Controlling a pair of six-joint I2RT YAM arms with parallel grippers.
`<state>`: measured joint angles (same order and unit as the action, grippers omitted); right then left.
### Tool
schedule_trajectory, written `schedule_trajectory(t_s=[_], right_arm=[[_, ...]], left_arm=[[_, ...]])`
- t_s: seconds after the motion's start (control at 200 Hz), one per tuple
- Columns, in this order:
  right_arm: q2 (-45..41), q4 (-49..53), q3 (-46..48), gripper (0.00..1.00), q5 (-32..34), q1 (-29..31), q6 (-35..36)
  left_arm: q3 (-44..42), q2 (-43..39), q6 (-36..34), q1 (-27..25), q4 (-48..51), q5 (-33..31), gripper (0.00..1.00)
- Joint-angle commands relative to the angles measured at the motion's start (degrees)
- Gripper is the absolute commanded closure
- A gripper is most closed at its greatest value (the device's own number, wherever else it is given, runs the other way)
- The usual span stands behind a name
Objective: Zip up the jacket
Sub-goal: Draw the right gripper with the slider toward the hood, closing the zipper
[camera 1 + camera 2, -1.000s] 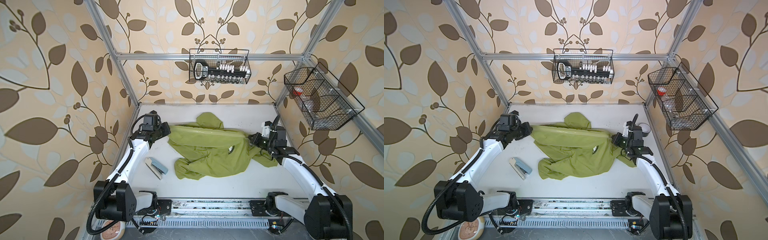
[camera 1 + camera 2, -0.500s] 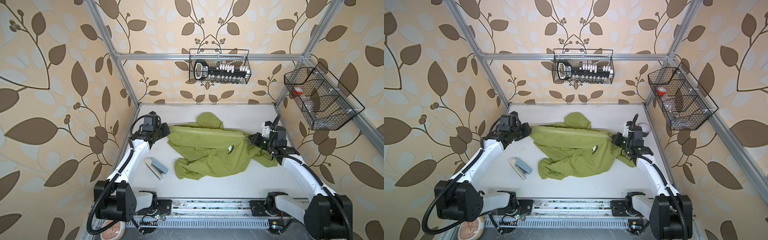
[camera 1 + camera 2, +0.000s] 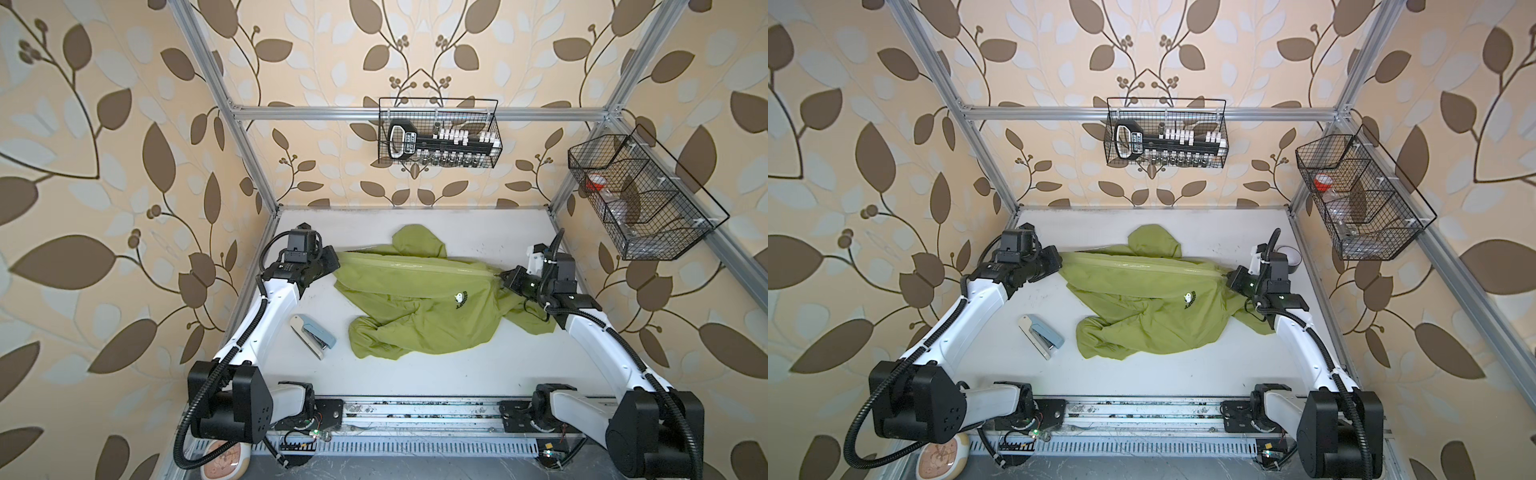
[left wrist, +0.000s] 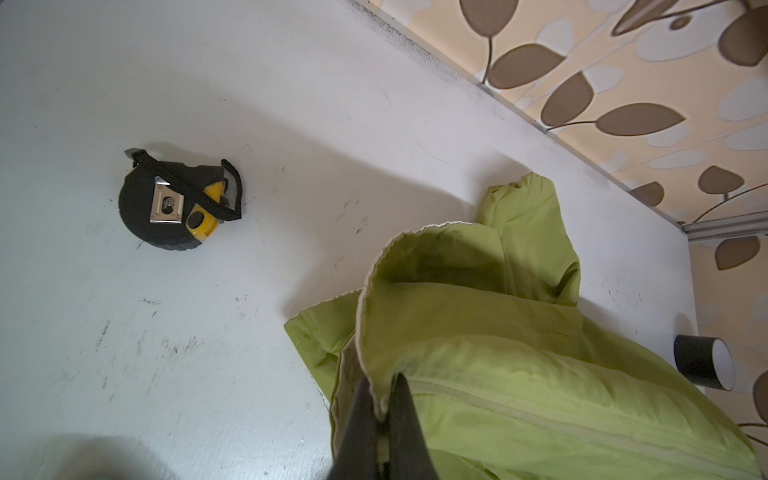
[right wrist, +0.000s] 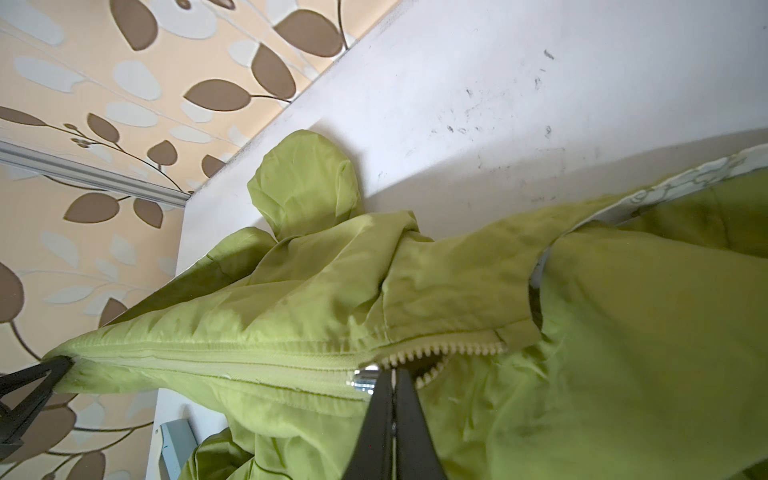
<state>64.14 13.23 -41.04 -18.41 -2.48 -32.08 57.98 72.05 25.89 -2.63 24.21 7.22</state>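
The lime-green jacket (image 3: 415, 307) (image 3: 1142, 307) lies across the white table, its front edge stretched taut between both arms, with a sleeve (image 3: 417, 243) toward the back wall. My left gripper (image 3: 334, 266) (image 4: 384, 386) is shut on the jacket's hem corner at the zipper's end. My right gripper (image 3: 500, 276) (image 5: 392, 374) is shut on the zipper pull, right beside the silver slider (image 5: 365, 380). From the slider toward the left gripper the zipper (image 5: 249, 361) is closed. Past the slider the teeth (image 5: 449, 351) stand apart. A small black-and-white logo (image 3: 459, 297) shows on the chest.
A blue and white stapler (image 3: 313, 334) lies on the table left of the jacket. A black and yellow tape measure (image 4: 176, 205) sits near the left arm. A dark tape roll (image 3: 1289, 257) stands at the back right corner. Wire baskets (image 3: 438, 139) (image 3: 640, 199) hang on the walls.
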Motion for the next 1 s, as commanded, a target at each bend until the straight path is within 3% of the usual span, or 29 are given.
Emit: schedule_trajectory(t_s=[0.0,0.995], right_arm=[[-1.34,1.43,-0.89,1.0,2.24,-1.23,1.38],[-2.64,4.68,-0.74,1.0,2.42,-5.99,3.42]], left_arm=[[0.03,-1.2,0.73,0.52,-1.65,-3.29,1.0],[0.1,-1.37,0.17,0.63,-1.44,-3.56,1.0]])
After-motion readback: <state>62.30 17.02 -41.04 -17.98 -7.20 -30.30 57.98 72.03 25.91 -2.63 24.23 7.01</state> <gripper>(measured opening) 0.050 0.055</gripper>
